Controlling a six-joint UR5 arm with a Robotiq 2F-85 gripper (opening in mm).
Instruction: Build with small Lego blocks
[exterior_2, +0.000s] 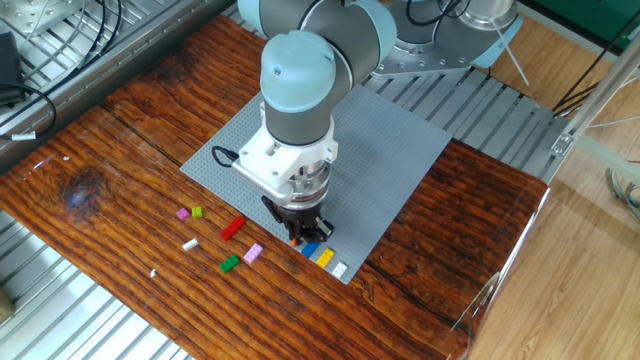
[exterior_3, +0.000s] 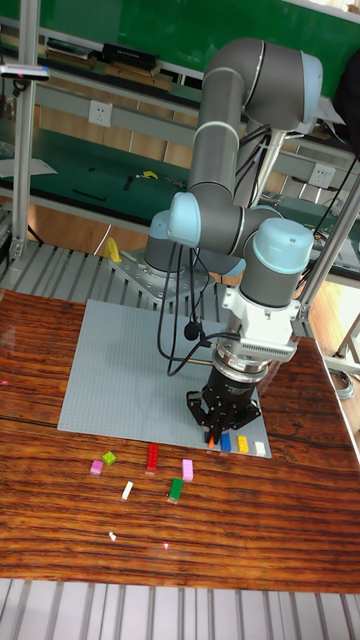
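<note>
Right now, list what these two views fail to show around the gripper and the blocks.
- Orange block: only a sliver shows under the gripper; held or placed is unclear.
- White speck: too small to identify.
- Baseplate: the arm covers its middle.

The dark wood-grain tabletop (exterior_2: 130, 130) carries a grey studded baseplate (exterior_2: 390, 170) lying flat toward its far side. Loose on the wood near the plate's near-left edge lie a red brick (exterior_2: 232, 228), green brick (exterior_2: 229, 264), pink brick (exterior_2: 253, 253), white brick (exterior_2: 190, 244), and what looks like a magenta-and-lime pair (exterior_2: 189, 213).
</note>
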